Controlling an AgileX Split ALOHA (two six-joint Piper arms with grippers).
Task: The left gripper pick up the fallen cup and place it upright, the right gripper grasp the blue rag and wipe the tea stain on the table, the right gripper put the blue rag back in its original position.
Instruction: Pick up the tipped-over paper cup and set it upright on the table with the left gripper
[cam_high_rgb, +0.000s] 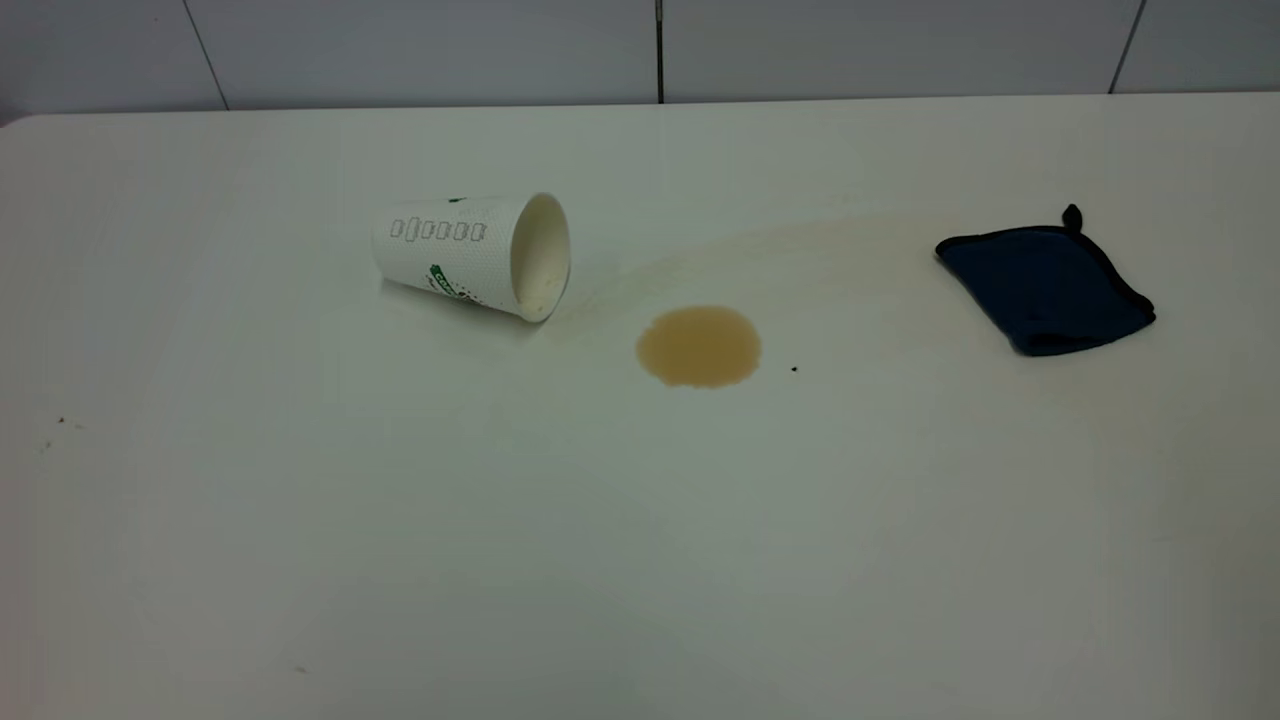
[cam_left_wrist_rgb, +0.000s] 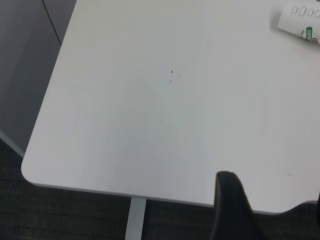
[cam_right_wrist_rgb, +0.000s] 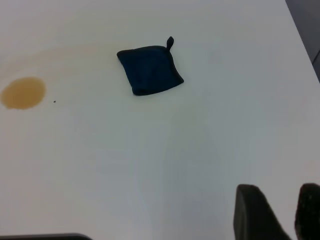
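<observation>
The white paper cup (cam_high_rgb: 470, 258) lies on its side on the table (cam_high_rgb: 400, 520), left of centre, mouth facing right; its edge shows in the left wrist view (cam_left_wrist_rgb: 301, 20). The tan tea stain (cam_high_rgb: 699, 346) sits just right of the cup, with pale streaks running toward the blue rag (cam_high_rgb: 1045, 287). The rag lies flat at the right, loop at its far corner. Neither gripper shows in the exterior view. The left gripper (cam_left_wrist_rgb: 272, 200) is open and empty at the table's near edge, far from the cup. The right gripper (cam_right_wrist_rgb: 280, 205) hangs open and empty, well short of the rag (cam_right_wrist_rgb: 150, 70) and the stain (cam_right_wrist_rgb: 23, 93).
A tiny black speck (cam_high_rgb: 794, 369) lies right of the stain. Small dark specks (cam_high_rgb: 60, 421) mark the table's left part. A grey panelled wall (cam_high_rgb: 660, 45) runs behind the table. The table's rounded corner (cam_left_wrist_rgb: 30, 172) and a white leg (cam_left_wrist_rgb: 135, 220) show in the left wrist view.
</observation>
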